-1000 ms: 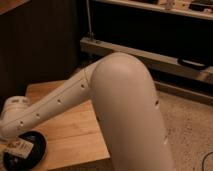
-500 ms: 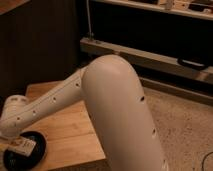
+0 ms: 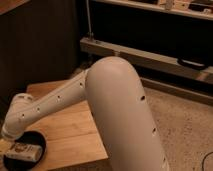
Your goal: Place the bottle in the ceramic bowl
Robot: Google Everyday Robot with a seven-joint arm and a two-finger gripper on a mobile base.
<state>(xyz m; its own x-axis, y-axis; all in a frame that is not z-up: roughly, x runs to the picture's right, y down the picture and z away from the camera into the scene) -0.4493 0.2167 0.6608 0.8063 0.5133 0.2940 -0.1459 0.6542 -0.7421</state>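
The bottle (image 3: 22, 151) is lying sideways in the glossy black bowl (image 3: 37, 140), at the wooden table's (image 3: 75, 132) near-left corner. The gripper (image 3: 10, 142) is hidden behind the arm; its jaw state cannot be told. Pushed off-centre, the squarish bottle may be tipped over the shallow rim.

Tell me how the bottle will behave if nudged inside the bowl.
The bottle lies on its side in the black ceramic bowl, so tipping seems unlikely. Its squarish body should slide rather than roll. The end effector sits at the bowl's left edge.
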